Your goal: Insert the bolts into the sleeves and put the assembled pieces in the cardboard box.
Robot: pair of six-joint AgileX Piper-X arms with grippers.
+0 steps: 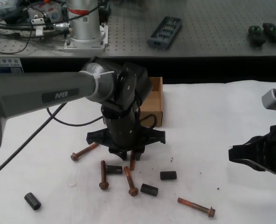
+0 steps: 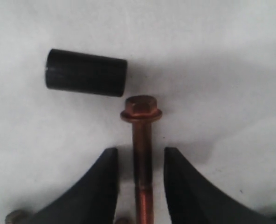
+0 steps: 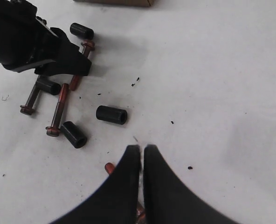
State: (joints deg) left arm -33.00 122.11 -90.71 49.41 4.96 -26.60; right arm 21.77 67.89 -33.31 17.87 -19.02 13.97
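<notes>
On my high view I see the white bench [image 1: 222, 116] with the left arm [image 1: 44, 93] stretched in from 9 o'clock. The cardboard box [image 1: 154, 105] sits at 1 o'clock from the left gripper [image 2: 141, 151], whose fingers stand apart astride a bolt [image 2: 141, 140]. The bolt's long axis runs between them, and its head points away at a crosswise sleeve [image 2: 86, 73] just beyond. The right gripper [image 3: 141, 148], at 4 o'clock, has its fingers nearly together and holds nothing.

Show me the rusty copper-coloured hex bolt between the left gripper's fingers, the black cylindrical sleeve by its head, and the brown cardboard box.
Rusty hex bolt [image 2: 142, 158]: left wrist view, mid-shank.
Black cylindrical sleeve [image 2: 86, 73]: left wrist view, side wall.
Brown cardboard box [image 1: 155, 105]: high view, outer wall.
</notes>
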